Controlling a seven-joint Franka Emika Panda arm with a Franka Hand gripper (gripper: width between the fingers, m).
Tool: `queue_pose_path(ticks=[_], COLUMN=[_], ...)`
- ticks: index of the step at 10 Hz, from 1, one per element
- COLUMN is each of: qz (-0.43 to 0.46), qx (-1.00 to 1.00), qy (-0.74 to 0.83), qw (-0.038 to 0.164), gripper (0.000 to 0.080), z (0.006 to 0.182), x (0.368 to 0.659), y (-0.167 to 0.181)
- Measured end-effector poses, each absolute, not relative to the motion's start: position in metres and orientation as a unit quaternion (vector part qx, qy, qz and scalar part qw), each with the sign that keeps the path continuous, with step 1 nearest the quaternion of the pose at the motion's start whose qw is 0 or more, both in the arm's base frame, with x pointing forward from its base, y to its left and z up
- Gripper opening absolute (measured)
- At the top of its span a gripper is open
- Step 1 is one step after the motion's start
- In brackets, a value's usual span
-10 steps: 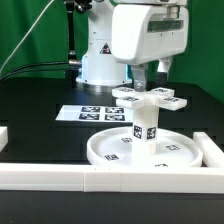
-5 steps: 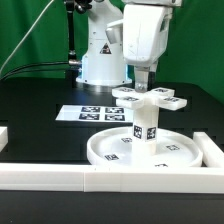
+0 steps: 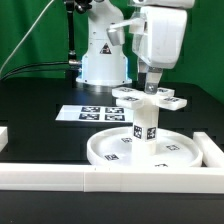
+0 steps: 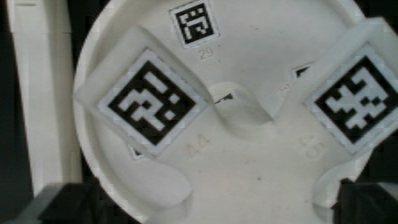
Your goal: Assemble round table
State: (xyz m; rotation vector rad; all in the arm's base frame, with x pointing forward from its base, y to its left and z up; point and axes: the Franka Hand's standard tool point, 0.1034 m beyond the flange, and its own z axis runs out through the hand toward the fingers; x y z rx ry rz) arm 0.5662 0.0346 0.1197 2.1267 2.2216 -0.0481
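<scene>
The large rimmed round disc (image 3: pixel 190 151) lies flat on the black table. The short thick leg (image 3: pixel 144 128) stands upright in its middle. The flat cross-shaped foot (image 3: pixel 130 97) sits level on top of the leg. My gripper (image 3: pixel 152 86) hangs straight down just above the foot's centre. In the wrist view the foot (image 4: pixel 231 110) fills the picture with its tags. My gripper (image 4: pixel 205 205) shows there only as dark fingertips (image 4: pixel 39 208) wide apart on either side of the foot's centre. The jaws are open and hold nothing.
The marker board (image 3: pixel 85 113) lies behind the disc towards the exterior view's left. Long white bars run along the front (image 3: pixel 100 178), the right (image 3: pixel 212 148) and the left edge (image 3: pixel 3 135). The arm's base (image 3: pixel 100 62) stands at the back.
The hand has turned about its vertical axis above the foot. The foot, leg and disc have not moved.
</scene>
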Motion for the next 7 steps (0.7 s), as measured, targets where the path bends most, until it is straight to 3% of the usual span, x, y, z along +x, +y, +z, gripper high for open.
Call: queue_pose_path(ticks=[7], qz=[-0.028], qx=[0.709], qy=[0.704], qw=[0.022], gripper=[0.0649], z=[0.101], x=[0.555], y=[0.040])
